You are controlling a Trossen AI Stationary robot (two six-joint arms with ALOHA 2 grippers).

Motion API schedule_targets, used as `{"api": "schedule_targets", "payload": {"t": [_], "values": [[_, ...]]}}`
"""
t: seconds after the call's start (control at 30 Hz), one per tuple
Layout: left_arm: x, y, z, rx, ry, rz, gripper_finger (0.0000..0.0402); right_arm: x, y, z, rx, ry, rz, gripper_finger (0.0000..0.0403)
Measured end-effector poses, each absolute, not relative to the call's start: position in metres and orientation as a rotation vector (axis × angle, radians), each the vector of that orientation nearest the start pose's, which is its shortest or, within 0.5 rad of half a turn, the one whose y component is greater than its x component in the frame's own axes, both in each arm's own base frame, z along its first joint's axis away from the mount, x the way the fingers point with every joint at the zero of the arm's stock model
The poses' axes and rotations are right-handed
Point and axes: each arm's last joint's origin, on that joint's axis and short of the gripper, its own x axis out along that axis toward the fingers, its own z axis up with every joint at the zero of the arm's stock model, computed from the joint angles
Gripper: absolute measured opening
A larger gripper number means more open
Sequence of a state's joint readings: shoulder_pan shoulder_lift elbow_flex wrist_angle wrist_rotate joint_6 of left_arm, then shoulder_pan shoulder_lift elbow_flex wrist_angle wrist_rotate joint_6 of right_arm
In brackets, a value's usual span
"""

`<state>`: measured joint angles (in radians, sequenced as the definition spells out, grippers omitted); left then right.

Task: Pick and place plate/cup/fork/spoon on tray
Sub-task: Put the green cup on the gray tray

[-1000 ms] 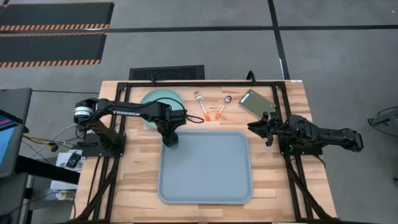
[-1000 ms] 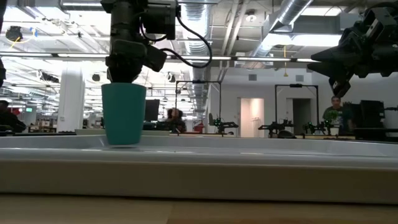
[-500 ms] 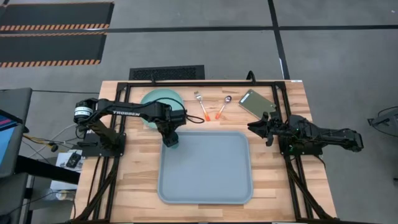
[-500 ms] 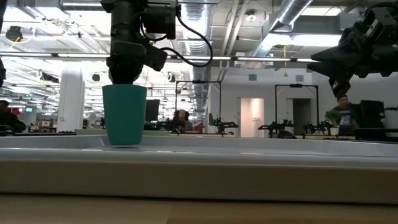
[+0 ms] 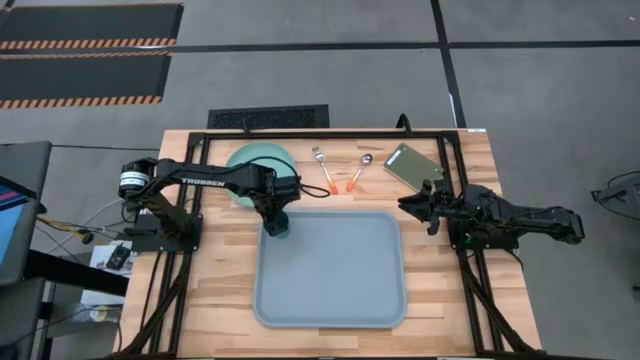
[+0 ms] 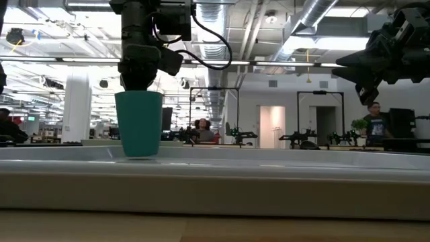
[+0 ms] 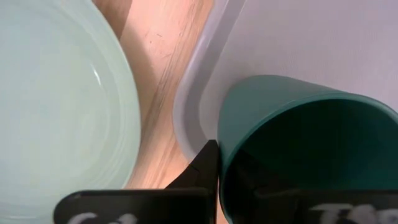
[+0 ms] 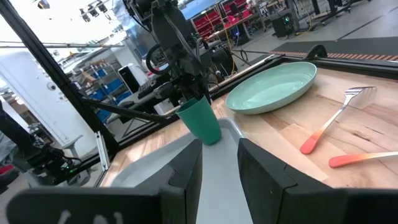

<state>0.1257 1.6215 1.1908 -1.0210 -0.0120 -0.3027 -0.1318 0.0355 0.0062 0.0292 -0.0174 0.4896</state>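
Observation:
The dark teal cup [image 5: 279,232] stands upright in the far left corner of the pale blue-grey tray [image 5: 340,280]. My left gripper [image 5: 277,224] is shut on its rim from above, as the low view [image 6: 140,86] also shows. The mint-green plate [image 5: 248,160] lies on the table just beyond the tray and is partly hidden by the left arm. The fork [image 5: 323,168] and the spoon [image 5: 358,172] lie side by side on the table beyond the tray's far edge. My right gripper [image 5: 412,210] is open and empty, raised at the tray's right. My left gripper holds the cup by its rim [image 7: 219,140], with one finger [image 7: 205,165] outside the wall and the other inside the cup. The fingers come from above, pointing down. The cup stays upright at the tray's floor [image 6: 139,156]; whether it rests there or hangs just above, I cannot tell.
A small green-grey flat rectangle [image 5: 412,165] lies at the table's far right, near the right arm. Most of the tray's floor is bare. Black frame rails [image 5: 330,132] run along the table's far edge and sides. People move in the room beyond [image 6: 368,117].
My left gripper, still shut on the cup, has carried it a little toward the table's right, within the tray's far left corner. The cup has stayed upright.

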Motion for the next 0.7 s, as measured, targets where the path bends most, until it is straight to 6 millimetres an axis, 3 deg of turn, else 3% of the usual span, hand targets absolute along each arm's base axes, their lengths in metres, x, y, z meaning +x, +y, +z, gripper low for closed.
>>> {"api": "schedule_targets", "payload": {"t": [0.7], "values": [[0.2885, 0.0369, 0.2232, -0.325, 1.442, 0.330, 0.0000, 0.0987, -0.0126, 0.1656, 0.489, -0.028, -0.112, 0.0129]]}}
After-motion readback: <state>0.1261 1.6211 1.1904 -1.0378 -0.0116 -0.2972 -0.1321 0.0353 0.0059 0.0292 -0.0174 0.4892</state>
